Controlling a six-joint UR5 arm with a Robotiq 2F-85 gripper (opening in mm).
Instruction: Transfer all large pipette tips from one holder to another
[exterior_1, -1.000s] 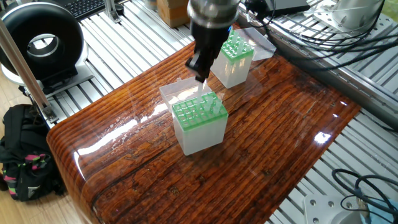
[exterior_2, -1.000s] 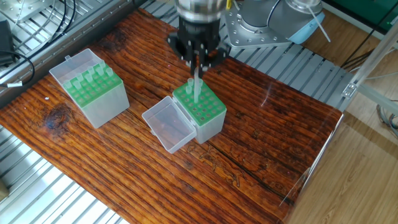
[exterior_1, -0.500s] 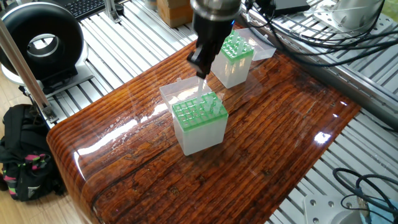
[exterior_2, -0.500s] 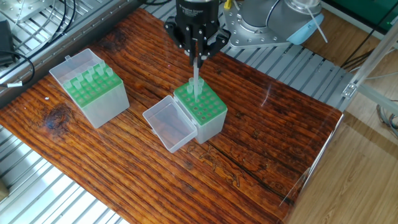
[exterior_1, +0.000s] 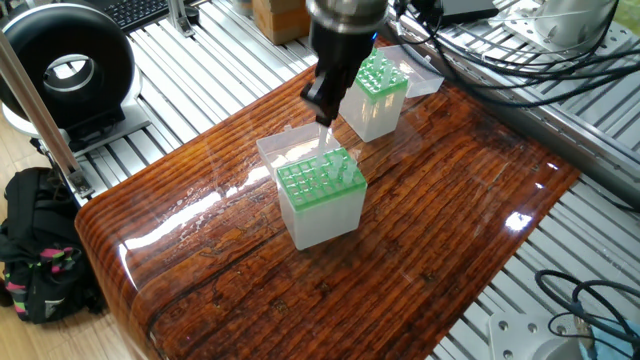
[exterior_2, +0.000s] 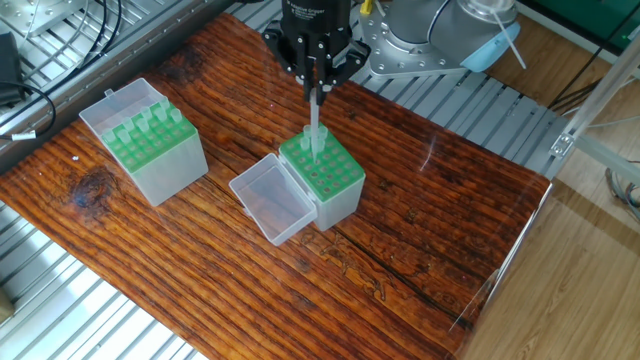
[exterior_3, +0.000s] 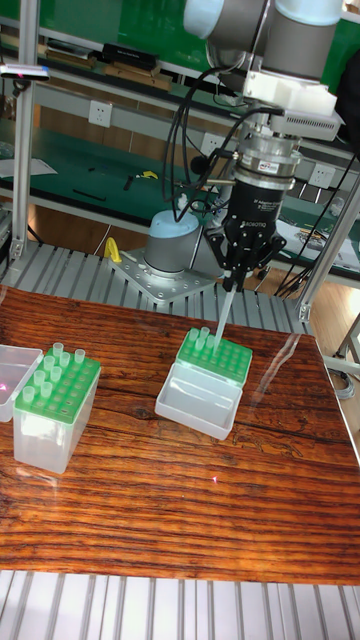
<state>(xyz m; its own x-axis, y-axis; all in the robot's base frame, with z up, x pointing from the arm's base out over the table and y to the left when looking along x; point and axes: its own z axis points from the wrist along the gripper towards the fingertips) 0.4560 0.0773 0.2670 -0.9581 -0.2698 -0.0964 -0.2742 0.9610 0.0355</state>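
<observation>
Since a second ago the pincer (exterior_2: 317, 85) has risen, drawing one of the large pipette tips (exterior_2: 314, 125) up; we read this as mid-extraction, lower end not yet clear of the near rack (exterior_2: 330, 180).
One fixed view: near rack (exterior_1: 318, 200) keeps a few tips at its right end; far rack (exterior_1: 375, 95) holds more.
Other fixed view: pincer clamped on the tip's top; open lid (exterior_2: 270, 200) juts out from its rack's top edge; far rack (exterior_2: 145, 150) has tips along one side.
Tall view: tip (exterior_3: 221, 325) hangs nearly upright over the near rack (exterior_3: 213, 365)
</observation>
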